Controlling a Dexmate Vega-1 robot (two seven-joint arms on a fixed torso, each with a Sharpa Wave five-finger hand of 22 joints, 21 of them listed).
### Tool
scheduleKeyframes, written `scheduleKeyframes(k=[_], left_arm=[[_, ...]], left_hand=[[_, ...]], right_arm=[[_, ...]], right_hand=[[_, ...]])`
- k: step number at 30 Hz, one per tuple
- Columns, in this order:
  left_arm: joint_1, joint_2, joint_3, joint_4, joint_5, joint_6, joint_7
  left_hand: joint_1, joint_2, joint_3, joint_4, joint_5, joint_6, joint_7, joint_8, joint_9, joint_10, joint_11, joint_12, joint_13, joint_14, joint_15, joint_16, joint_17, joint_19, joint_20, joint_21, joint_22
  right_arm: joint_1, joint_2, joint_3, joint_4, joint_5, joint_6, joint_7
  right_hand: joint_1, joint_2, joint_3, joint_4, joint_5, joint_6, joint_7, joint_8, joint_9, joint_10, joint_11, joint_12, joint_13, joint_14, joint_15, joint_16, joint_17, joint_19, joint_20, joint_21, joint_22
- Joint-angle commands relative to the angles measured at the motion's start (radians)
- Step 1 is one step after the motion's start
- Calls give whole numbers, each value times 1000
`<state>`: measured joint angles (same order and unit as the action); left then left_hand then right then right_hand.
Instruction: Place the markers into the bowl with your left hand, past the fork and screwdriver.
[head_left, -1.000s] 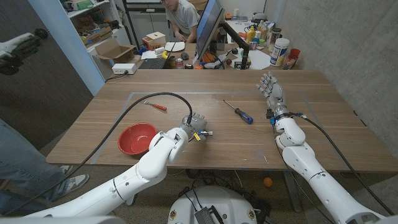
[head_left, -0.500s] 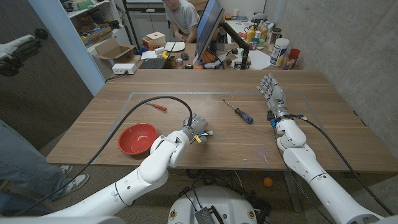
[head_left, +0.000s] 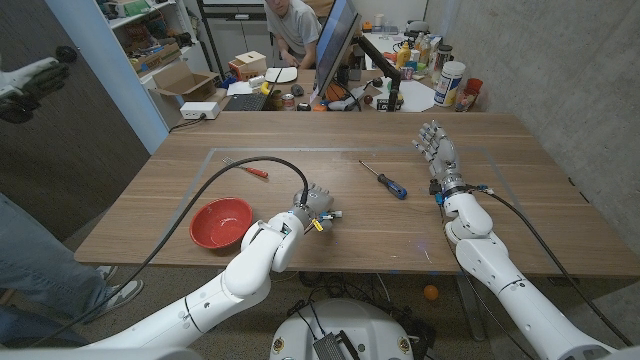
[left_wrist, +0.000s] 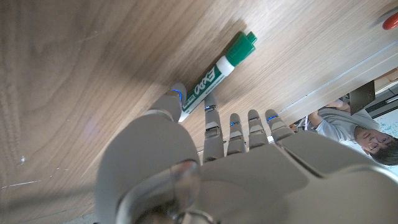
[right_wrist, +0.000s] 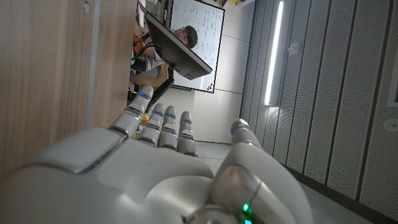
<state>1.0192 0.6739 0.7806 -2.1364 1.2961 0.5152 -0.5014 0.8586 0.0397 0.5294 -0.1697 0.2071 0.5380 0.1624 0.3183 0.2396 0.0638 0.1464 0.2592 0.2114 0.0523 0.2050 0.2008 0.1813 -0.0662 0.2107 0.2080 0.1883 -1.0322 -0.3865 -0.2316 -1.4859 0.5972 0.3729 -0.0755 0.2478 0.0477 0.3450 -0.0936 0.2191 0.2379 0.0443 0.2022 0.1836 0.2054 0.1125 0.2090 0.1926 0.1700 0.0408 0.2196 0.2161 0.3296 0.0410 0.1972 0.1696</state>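
Fingers (left_wrist: 211, 121) of the robot's left hand (head_left: 318, 203) are reaching over a green-capped white dry-erase marker (left_wrist: 216, 73) that is lying on the wooden table (head_left: 500, 215). In the left wrist view one fingertip is touching the marker's white barrel at its near end, while the other fingers are spreading slightly beside it without closing around it; nothing is being held. In the head view the hand is hovering near the table's front middle, with the marker (head_left: 328, 213) peeking out from under it as a small white-and-green shape.

The round red bowl (head_left: 222, 221) is sitting to the robot's left of that hand, near the front edge and apart from it. A fork with a red handle (head_left: 247, 168) is lying farther back on the left, and a screwdriver with a blue handle (head_left: 385, 180) is lying farther back toward the right; neither is standing between the hand and the bowl. A black cable (head_left: 225, 170) is arching over the table from the left arm.

The right hand (head_left: 436, 150) is standing upright at the table's right side, fingers extended and close together, holding nothing, well apart from the screwdriver.

A person (head_left: 292, 28) is leaning over a cluttered desk behind the table.
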Motion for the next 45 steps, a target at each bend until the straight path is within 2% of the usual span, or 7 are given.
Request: scheduleKeyframes(k=[1, 6, 9, 17, 29, 36, 45], left_arm=[[3, -5, 8, 22, 30, 16, 7], [15, -17, 7, 37, 31, 29, 60], [30, -23, 2, 43, 19, 37, 120], [43, -27, 2, 54, -3, 49, 205], [37, -25, 11, 59, -11, 68, 203], [42, -38, 16, 79, -14, 83, 270], [27, -39, 25, 92, -31, 81, 288]], left_hand=[[11, 1, -2, -5, 6, 0, -3, -1, 4, 6, 9, 1, 3, 2, 4, 3, 2, 9, 5, 7, 2], [21, 3, -5, -3, 7, 23, 7, 6, 5, 25, 7, 8, 3, 16, -1, 5, 2, 12, 5, 7, 3], [65, 21, 1, -6, 15, 86, 23, 26, 10, 75, 1, 21, 0, 60, -8, 13, 1, 35, 3, 13, 2], [179, 33, 6, -14, 25, 228, 29, 61, 13, 182, -32, 43, -6, 151, -42, 21, -2, 91, 4, 22, 1], [202, 26, 0, -11, 26, 243, 24, 54, 6, 195, -36, 41, -7, 163, -47, 17, -3, 102, 4, 23, 1], [253, 42, -12, -9, 26, 378, 22, 75, -6, 266, -57, 49, -10, 210, -74, 17, -4, 120, 4, 20, 1], [273, 47, -14, -10, 27, 401, 19, 78, 0, 278, -60, 47, -11, 219, -80, 13, -5, 129, 4, 21, 1]], right_arm=[[11, 6, -8, 23, 1, -7, 14], [15, 10, -7, 34, 2, -2, 19], [17, 13, -6, 40, 2, 1, 22], [22, 22, -3, 63, 6, 13, 30], [46, 46, -5, 108, 17, 26, 54], [63, 54, -8, 129, 14, 24, 63], [62, 50, -2, 127, 12, 14, 60]], right_hand=[[-8, 0, -2, -1, 6, 3, -4, -5, 3, 11, 0, -5, 3, 11, 3, 7, 4, 6, 1, 1, 4], [-9, 0, -3, -1, 6, 3, -3, -5, 3, 11, 0, -6, 3, 11, 4, 7, 4, 6, 2, 1, 4], [-9, 0, -3, -1, 6, 3, -3, -5, 3, 11, 0, -6, 3, 11, 4, 7, 4, 7, 2, 1, 4], [-8, -1, -3, -3, 7, 3, -4, -6, 4, 11, -2, -6, 3, 12, 2, 6, 4, 7, 3, 1, 4], [-10, -1, -4, -3, 7, 4, -5, -6, 4, 12, 0, -6, 3, 15, 3, 7, 5, 7, 3, 0, 4], [-14, -2, -5, -2, 7, 5, -8, -5, 4, 11, -1, -7, 3, 17, 5, 8, 6, 6, 3, 0, 4], [-15, -2, -6, -2, 8, 4, -8, -6, 4, 10, -1, -8, 3, 16, 5, 7, 7, 6, 3, 0, 4]])
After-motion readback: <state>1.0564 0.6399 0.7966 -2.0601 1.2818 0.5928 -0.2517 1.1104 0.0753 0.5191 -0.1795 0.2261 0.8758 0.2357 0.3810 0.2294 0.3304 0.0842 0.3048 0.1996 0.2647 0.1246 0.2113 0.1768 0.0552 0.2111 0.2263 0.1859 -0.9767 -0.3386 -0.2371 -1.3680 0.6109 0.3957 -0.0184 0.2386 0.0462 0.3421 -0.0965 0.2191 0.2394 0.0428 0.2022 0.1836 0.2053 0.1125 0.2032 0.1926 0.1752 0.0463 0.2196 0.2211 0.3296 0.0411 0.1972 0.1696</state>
